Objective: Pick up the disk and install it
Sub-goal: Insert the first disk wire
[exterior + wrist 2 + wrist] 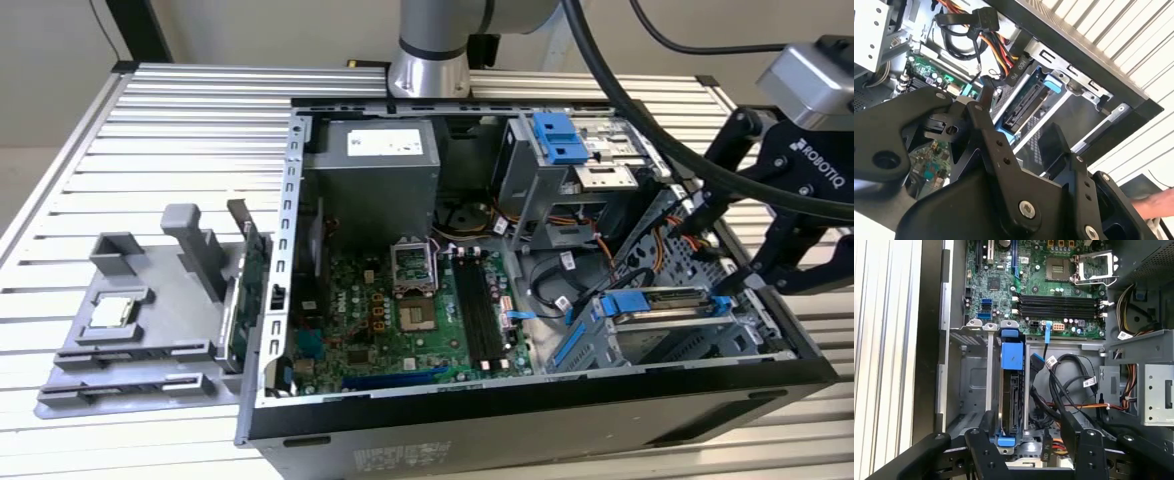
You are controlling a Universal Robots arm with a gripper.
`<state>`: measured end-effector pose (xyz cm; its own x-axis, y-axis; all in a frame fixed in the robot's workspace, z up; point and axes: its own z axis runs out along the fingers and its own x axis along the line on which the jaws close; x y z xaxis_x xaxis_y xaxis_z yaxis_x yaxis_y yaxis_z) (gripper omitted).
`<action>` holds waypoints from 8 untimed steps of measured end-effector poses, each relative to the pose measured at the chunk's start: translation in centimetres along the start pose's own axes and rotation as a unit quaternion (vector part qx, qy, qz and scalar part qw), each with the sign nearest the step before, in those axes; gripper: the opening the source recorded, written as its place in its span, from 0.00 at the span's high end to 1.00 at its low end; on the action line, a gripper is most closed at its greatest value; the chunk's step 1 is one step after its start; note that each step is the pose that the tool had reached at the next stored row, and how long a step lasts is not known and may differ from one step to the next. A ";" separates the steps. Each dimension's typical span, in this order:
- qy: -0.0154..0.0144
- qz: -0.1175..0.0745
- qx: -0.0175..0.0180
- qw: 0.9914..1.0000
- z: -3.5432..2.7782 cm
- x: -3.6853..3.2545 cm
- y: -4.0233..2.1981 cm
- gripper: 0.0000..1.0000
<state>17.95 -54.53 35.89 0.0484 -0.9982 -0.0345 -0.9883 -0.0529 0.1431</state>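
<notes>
The disk (661, 301) is a grey drive in a blue bracket. It sits on edge in the lower drive cage (641, 345), at the open computer case's corner on the exterior view's right. The first wrist view shows the disk (1010, 390) slotted between the cage rails, its blue tab toward the motherboard. My black gripper (717, 255) hangs over the case's side wall just past the disk's cable end. The gripper (1029, 437) is open: its fingers (987, 432) straddle that end without touching it. In the second wrist view, the disk (1026, 107) lies beyond the fingers (985, 100).
Orange and black cables (1074, 395) run beside the cage, close to one finger. The motherboard (400, 300), power supply (380, 150) and an upper blue-fronted cage (561, 140) fill the case. A grey fixture holding a chip (114, 310) stands on the slatted table. A hand (1154, 202) shows outside the case.
</notes>
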 end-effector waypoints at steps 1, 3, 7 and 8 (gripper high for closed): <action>0.000 -0.001 -0.001 1.000 0.08 -0.08 -0.05 0.00; 0.000 -0.001 -0.001 1.000 0.31 -0.30 -0.21 0.00; 0.000 -0.002 -0.002 1.000 0.83 -1.05 -0.50 0.00; 0.000 -0.002 -0.002 1.000 0.91 -1.21 -0.57 0.00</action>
<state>18.33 -53.27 34.95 0.0518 -0.9981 -0.0347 -0.9875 -0.0563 0.1469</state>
